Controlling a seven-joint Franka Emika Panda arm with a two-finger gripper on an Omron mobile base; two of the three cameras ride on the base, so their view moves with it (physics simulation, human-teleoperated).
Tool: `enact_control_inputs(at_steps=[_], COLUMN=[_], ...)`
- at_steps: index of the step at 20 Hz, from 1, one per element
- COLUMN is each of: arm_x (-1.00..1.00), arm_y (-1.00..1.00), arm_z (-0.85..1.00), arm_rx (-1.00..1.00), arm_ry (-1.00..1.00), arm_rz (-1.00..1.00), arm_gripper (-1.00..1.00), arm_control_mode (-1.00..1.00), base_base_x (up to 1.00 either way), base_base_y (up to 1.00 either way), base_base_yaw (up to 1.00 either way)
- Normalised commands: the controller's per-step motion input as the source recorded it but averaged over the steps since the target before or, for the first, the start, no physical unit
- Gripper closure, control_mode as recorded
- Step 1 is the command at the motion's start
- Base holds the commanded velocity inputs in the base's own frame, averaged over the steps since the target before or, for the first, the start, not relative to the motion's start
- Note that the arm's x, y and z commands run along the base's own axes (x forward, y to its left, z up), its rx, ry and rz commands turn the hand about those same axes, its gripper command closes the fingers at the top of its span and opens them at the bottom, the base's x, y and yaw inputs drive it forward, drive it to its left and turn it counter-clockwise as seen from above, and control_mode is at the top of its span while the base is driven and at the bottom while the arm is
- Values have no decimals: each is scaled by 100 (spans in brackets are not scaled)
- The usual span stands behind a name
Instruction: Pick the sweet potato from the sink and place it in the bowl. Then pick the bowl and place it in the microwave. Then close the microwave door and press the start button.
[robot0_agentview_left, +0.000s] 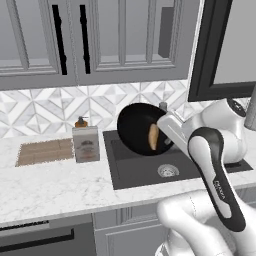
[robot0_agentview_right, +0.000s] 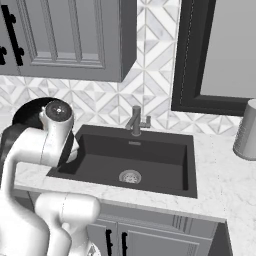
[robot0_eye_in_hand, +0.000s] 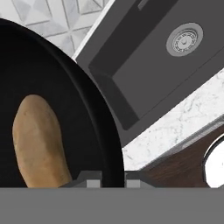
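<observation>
Sweet potato (robot0_eye_in_hand: 39, 140) lay inside black bowl (robot0_agentview_left: 137, 127). Gripper (robot0_eye_in_hand: 113, 179) was clamped on the bowl's rim, bowl raised over sink (robot0_agentview_right: 150, 155). Microwave steps were outstanding.

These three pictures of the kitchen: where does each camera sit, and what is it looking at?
Left base view: behind the arm, left side, looking down at the sink and lifted bowl.
Right base view: behind, right side, facing the sink and faucet; the arm rises lower left.
Hand view: on the hand, looking along the gripper, shut on the bowl's rim, sweet potato inside.
All three share the sink drain.
</observation>
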Motion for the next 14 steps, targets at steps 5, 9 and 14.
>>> enact_control_inputs(at_steps=[5,9,14], arm_x=[0,-21,-19], arm_y=[-2,0,2], arm_z=[0,0,0], arm_rx=[0,0,-1], arm_ry=[0,-6,-2], arm_rz=[0,-1,-15], arm_gripper=[100,100,100], arm_control_mode=[-100,-100,100], base_base_x=[0,0,-36], base_base_y=[0,0,10], base_base_yaw=[0,0,-38])
